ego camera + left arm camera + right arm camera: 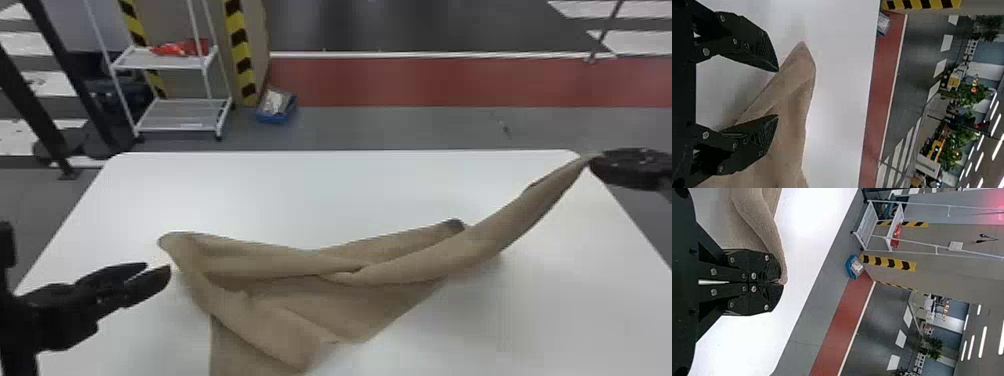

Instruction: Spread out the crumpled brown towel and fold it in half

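One brown towel (350,305) is lying rumpled on a white tbl (300,190). L gripper (158,268) is hovering nr its L corner, fingers well apart, gripping nothing. R gripper (594,160) is pinching the stretched R corner btwn closed fingertips. Beyond, a wht rack (165,61) is standing.

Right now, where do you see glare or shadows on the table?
Head view: a soft shadow on the white table beneath the raised stretch of the brown towel; left wrist view: a faint grey shadow beside the towel, bright ceiling lights beyond; right wrist view: strong white glare on the table past the right claw.
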You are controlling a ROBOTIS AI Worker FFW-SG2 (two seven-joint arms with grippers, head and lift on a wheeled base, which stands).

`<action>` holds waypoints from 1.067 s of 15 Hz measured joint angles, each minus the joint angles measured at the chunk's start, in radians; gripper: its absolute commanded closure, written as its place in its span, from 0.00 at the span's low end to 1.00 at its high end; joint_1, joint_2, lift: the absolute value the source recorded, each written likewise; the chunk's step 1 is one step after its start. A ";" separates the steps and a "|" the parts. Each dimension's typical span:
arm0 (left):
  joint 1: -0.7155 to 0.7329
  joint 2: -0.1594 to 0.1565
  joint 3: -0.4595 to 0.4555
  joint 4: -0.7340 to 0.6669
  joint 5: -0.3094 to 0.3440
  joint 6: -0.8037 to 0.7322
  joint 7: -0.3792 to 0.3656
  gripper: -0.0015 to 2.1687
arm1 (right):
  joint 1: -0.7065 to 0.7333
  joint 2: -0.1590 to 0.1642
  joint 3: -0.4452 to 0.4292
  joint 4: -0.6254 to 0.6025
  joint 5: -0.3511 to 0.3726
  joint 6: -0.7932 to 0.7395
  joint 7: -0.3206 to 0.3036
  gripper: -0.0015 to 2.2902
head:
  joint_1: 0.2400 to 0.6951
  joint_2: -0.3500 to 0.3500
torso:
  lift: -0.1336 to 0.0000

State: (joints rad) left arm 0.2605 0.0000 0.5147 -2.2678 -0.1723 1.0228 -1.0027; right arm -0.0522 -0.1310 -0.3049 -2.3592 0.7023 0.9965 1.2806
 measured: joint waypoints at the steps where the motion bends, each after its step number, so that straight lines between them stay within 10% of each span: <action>1: 0.049 0.000 0.000 -0.022 0.023 -0.034 -0.064 0.10 | 0.001 0.001 0.009 0.005 0.003 0.000 -0.008 0.57 | 1.00 0.49 | 0.07; 6: 0.178 0.000 -0.040 -0.052 0.053 -0.128 -0.244 0.10 | -0.012 0.005 0.041 0.021 0.004 0.003 -0.023 0.57 | 1.00 0.39 | 0.07; 16: 0.181 0.000 -0.191 0.146 -0.102 -0.563 -0.079 0.10 | -0.002 0.006 0.021 0.031 -0.013 0.007 -0.023 0.57 | 1.00 0.33 | 0.07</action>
State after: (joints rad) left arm 0.4417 0.0000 0.3238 -2.1214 -0.2742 0.4598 -1.0818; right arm -0.0539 -0.1252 -0.2836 -2.3280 0.6892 1.0032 1.2578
